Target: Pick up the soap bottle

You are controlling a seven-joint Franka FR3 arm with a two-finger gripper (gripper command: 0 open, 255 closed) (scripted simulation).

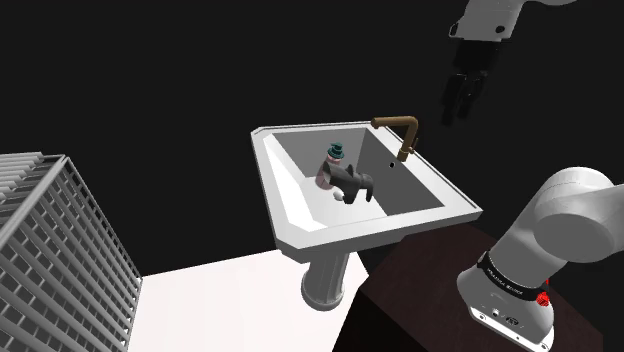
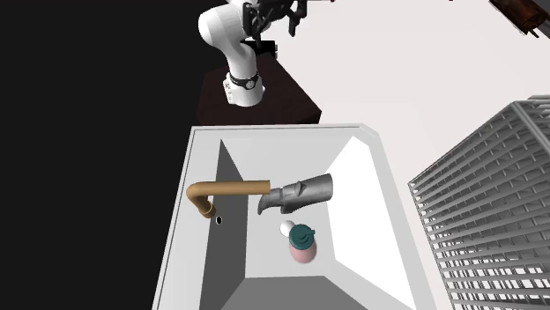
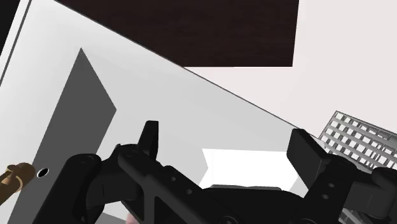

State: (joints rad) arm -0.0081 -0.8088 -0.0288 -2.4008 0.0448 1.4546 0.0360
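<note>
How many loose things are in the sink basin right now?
3: the pink soap bottle, a grey object beside it, a small white thing between them. Others may hide beneath.

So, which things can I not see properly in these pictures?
Soap bottle: shoulder view, lower body behind the grey object.
Faucet: wrist view, cut off by the picture's edge.
Sink: wrist view, much of the basin behind the gripper.
Small white thing beside the bottle: second exterior view, too small to identify.
</note>
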